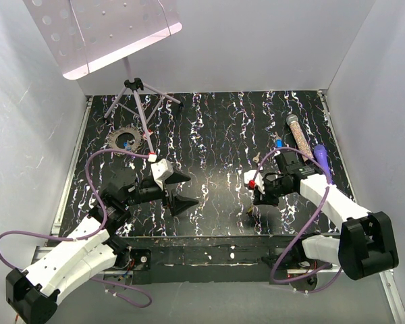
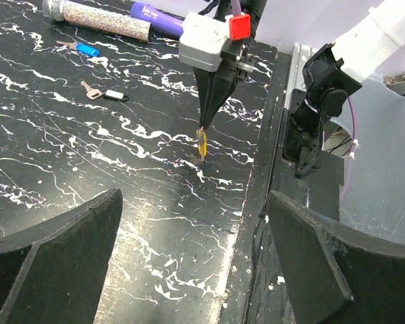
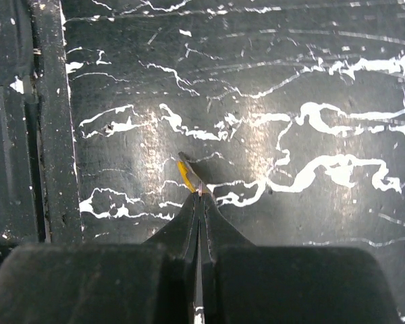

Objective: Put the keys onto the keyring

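The yellow-orange key [image 3: 185,175] is judged very light, stiff and thin, w/ a smooth metal blade that can slip or turn easily betw. hard fingertips; the plastic head is prob. the better place to be taken, so that the hole for the ring is left free. It is pinched at one end by the very tips of the right gripper [image 3: 198,192], which is clenched fully on it, and it hangs downward near the front edge of the worktop [image 2: 88,169]; whether its lower end touches the surface cannot be told. The left gripper [image 2: 196,270] is spread wide, nothing is held or touched by it, and it is pointed toward the key from well apart. A blue-headed key [image 2: 86,49] and a pale metal key [image 2: 90,88] are laid flat farther back, near the purple flashlight [image 2: 155,17] and the glittery microphone [image 2: 101,17]. The keyring itself is not identified w/ certainty.
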Action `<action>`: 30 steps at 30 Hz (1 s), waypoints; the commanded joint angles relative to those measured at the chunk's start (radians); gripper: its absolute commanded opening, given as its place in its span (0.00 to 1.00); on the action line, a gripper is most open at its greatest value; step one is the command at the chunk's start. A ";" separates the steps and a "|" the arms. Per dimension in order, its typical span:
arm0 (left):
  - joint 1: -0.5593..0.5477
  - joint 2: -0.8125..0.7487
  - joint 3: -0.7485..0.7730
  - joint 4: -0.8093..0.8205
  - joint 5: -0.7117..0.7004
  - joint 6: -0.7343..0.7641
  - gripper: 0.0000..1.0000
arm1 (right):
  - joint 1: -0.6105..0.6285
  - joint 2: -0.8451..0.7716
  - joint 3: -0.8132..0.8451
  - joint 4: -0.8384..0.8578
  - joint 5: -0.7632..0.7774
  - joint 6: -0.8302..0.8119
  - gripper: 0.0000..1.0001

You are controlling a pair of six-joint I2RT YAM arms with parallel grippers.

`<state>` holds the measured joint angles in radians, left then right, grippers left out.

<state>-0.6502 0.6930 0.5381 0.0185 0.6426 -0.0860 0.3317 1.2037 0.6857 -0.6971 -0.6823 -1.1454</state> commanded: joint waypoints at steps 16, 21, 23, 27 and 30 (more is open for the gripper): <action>-0.002 -0.024 0.048 -0.054 -0.026 0.014 0.88 | -0.184 0.092 0.195 -0.380 0.251 0.045 0.01; -0.003 -0.033 0.051 -0.061 -0.034 0.017 0.88 | -0.177 0.235 0.265 -0.361 0.297 0.148 0.01; -0.002 -0.035 0.051 -0.066 -0.037 0.019 0.88 | -0.162 0.279 0.288 -0.348 0.308 0.179 0.01; -0.002 -0.041 0.053 -0.068 -0.040 0.022 0.88 | -0.111 0.327 0.317 -0.309 0.322 0.237 0.01; -0.002 -0.043 0.053 -0.069 -0.040 0.025 0.88 | -0.086 0.364 0.344 -0.283 0.316 0.277 0.01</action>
<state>-0.6502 0.6659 0.5529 -0.0441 0.6128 -0.0780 0.2123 1.5387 0.9707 -1.0134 -0.3714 -0.9497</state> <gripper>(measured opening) 0.882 0.022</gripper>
